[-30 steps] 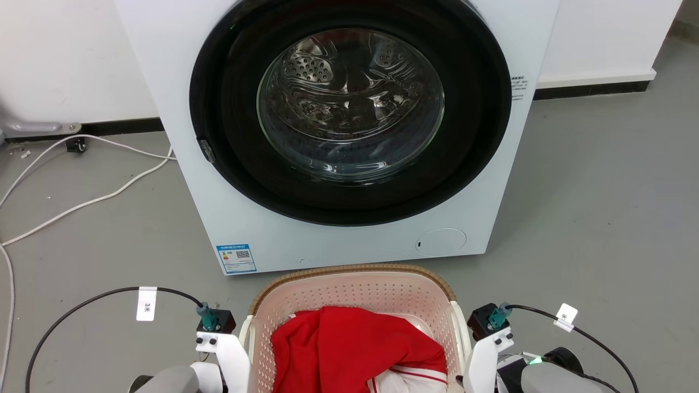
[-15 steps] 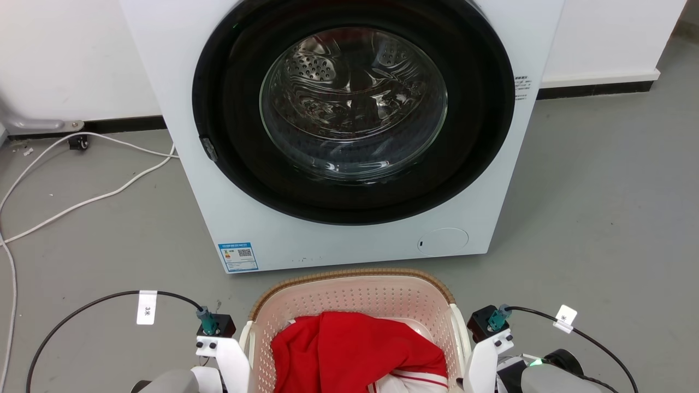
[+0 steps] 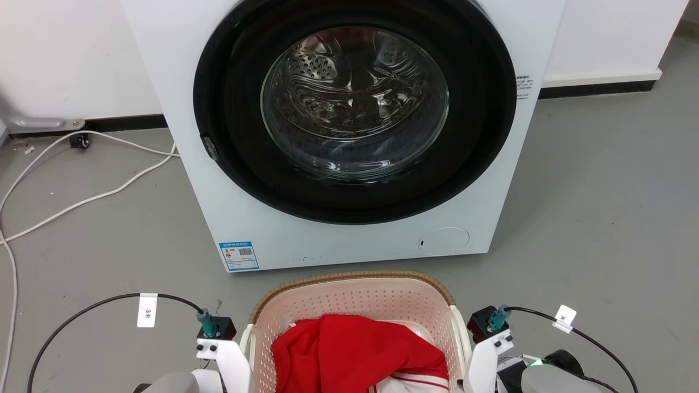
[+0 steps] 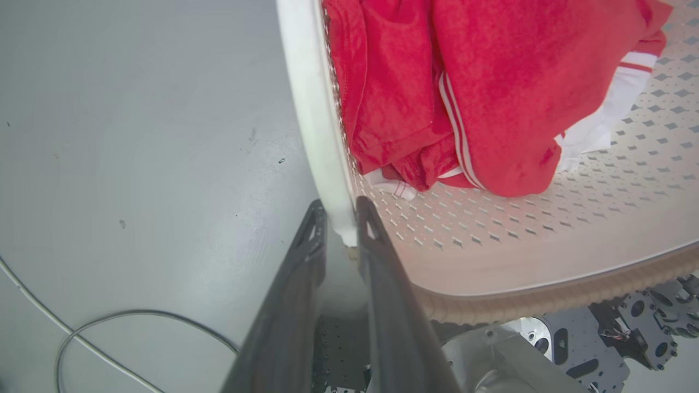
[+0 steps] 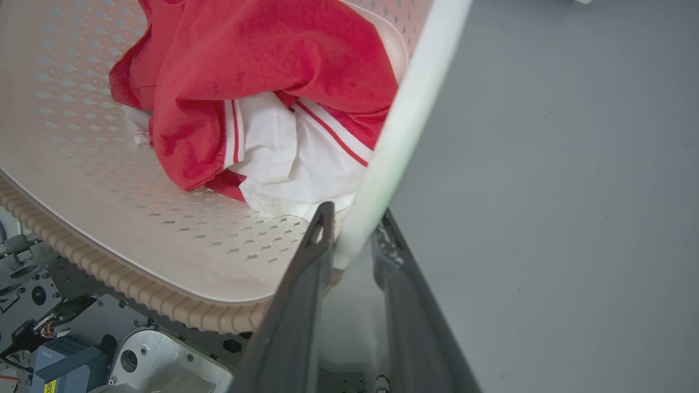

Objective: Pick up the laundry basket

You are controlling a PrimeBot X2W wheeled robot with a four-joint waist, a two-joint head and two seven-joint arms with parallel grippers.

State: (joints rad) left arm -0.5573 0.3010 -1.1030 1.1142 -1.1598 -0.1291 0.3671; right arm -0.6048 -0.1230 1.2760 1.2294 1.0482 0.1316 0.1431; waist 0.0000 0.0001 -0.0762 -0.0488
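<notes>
Head view: laundry basket (image 3: 355, 274) at 6 o'clock, low in frame, directly in front of me. The washing machine (image 3: 240, 218) stands at 12 o'clock from it, door shut, close behind the far rim. My forearms flank the basket at 7 and 5 o'clock.

Left gripper (image 4: 341, 210): clenched on the lower end of the white left handle (image 4: 314, 109), one finger on each face. Right gripper (image 5: 355, 218): closed about the right handle (image 5: 404, 120) likewise, but a thin grey sliver shows beside the outer finger, so I trust that side less.

Load: a red garment (image 3: 355, 349) with white trim, bunched on the middle and far part of the basket floor. Light and soft, so it is unlikely to shift much.

I cannot tell from these views whether the basket bottom is off the floor (image 3: 600, 218).

Step in hand, as I judge it: carry out the lift on both handles.

Notes for doing it well:
- Raise both arms at one rate, since uneven height will tilt the rim and twist the thin handles in the pads.
- Keep the spacing between wrists fixed, because spreading would pull the handles out and squeezing would bow the walls.
- Go straight up first, with no drift toward 12 o'clock where the machine front sits.
- Watch the right wrist view for the handle sliding.
</notes>
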